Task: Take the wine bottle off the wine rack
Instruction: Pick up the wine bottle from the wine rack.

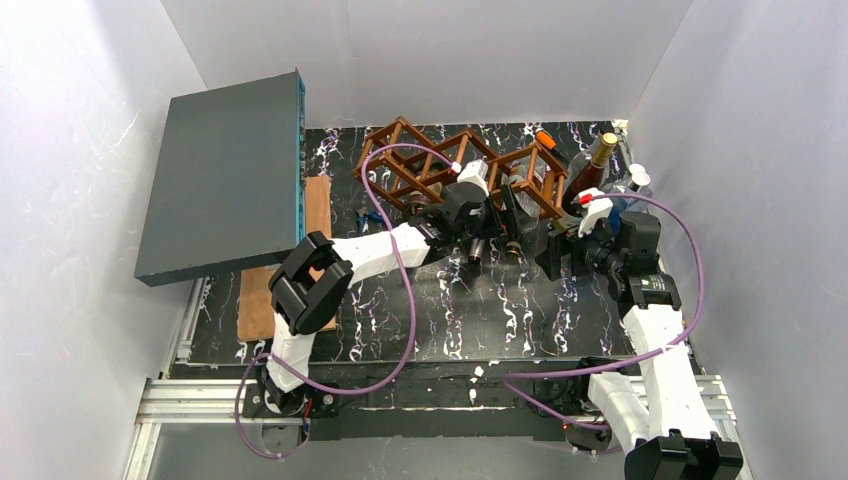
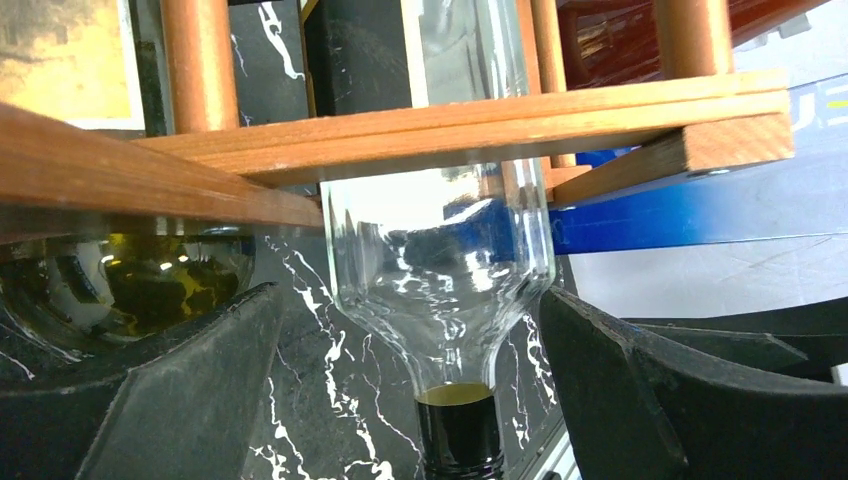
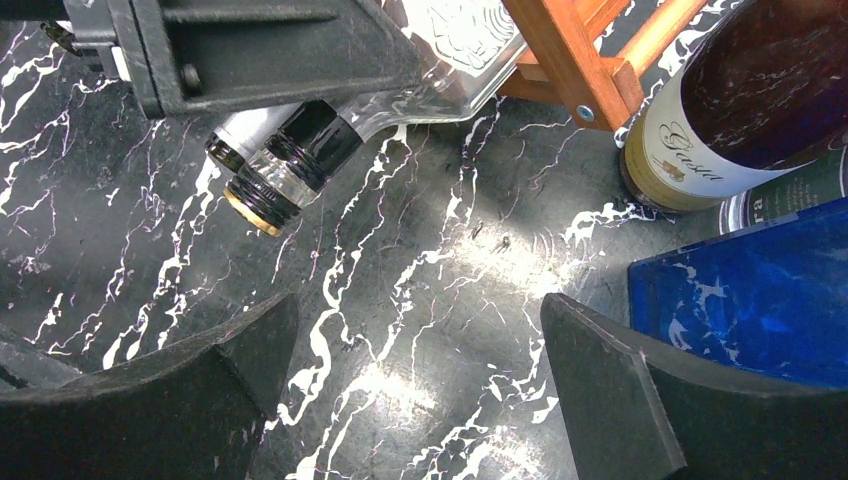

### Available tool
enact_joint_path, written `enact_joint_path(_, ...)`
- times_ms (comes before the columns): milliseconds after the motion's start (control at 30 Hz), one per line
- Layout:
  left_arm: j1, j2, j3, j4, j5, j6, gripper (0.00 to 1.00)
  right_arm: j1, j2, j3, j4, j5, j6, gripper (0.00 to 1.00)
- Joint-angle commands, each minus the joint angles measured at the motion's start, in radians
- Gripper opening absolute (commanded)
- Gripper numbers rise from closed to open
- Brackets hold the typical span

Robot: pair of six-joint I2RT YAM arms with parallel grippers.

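Note:
The wine rack (image 1: 455, 170), a brown wooden lattice, stands at the back middle of the marble table. A clear glass wine bottle (image 2: 440, 270) with a black cap lies in a lower cell under the rack's slats (image 2: 480, 125), its neck pointing at my left wrist camera. My left gripper (image 2: 410, 295) is open, one finger on each side of the bottle's shoulder, neither clearly touching the glass. The right wrist view shows the capped neck (image 3: 290, 160) sticking out below the left gripper's body. My right gripper (image 3: 420, 305) hangs open over bare table in front of the rack's right end (image 3: 580, 60).
A dark olive bottle (image 2: 120, 280) lies in the neighbouring cell to the left. A brown labelled bottle (image 3: 720, 110) and a blue object (image 3: 750, 300) stand by the rack's right end. A grey flat box (image 1: 225, 175) leans at the left above a wooden board (image 1: 290, 270).

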Motion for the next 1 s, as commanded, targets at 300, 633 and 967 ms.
enact_joint_path(300,-0.003,0.019,0.08,0.02,-0.028,-0.03,0.99,-0.004,-0.007,-0.005,0.045,-0.006,-0.017,1.0)
enact_joint_path(633,-0.003,0.048,0.107,0.018,-0.049,-0.042,0.99,-0.005,-0.008,-0.005,0.048,-0.004,-0.017,1.0)
enact_joint_path(967,-0.004,0.073,0.13,0.017,-0.079,-0.057,0.88,-0.005,-0.007,-0.007,0.049,-0.003,-0.017,1.0)
